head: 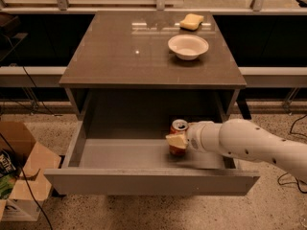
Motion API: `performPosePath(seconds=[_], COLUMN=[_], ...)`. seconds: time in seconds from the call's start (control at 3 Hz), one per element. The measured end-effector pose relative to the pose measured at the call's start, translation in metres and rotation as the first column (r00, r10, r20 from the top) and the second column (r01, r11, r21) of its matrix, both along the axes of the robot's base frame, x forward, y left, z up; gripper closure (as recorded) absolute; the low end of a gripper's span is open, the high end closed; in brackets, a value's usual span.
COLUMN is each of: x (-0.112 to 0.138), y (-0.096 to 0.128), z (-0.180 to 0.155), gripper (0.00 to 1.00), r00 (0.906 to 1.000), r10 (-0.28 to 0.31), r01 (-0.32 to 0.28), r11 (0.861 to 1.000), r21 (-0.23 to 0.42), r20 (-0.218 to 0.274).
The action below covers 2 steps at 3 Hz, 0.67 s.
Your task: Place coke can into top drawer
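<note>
I am looking down from the front at a grey cabinet with its drawer (153, 181) pulled out toward me. The drawer is wide and shallow, with a plain front panel and a bare grey floor.

My white arm (249, 143) reaches in from the right, across the drawer's right wall. At its tip, the end effector (178, 138) is inside the drawer, right of centre and toward the near side. It is opening around the can (179, 126), and a pale finger (176, 141) lies across the near side of the can's body.

The can is red with a silver top and stands upright within the drawer. Its base is down at the drawer floor, but I cannot tell whether it rests there or hangs just above.

On the surface (134, 56) of the cabinet, a white bowl (188, 46) sits toward the far right. A yellow sponge (192, 21) lies just beyond the bowl, near the far edge.

On the speckled floor to the left of the cabinet stands an open cardboard box (19, 176), close to the drawer's left front corner.
</note>
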<state>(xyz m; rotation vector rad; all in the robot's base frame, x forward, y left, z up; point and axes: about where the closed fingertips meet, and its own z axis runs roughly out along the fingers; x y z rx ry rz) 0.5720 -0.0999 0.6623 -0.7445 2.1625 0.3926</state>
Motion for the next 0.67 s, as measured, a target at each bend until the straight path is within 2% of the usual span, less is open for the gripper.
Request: performPosePath(seconds=[0.33, 0.67], x=[-0.0002, -0.0003], y=[0.0013, 0.0025], z=[-0.0004, -0.0002], gripper=[0.12, 0.0], r00=[1.0, 1.0], r10=[-0.001, 0.001], r01=[0.001, -0.001], r11=[1.0, 1.0], r21=[0.002, 0.001], r20=[-0.001, -0.001])
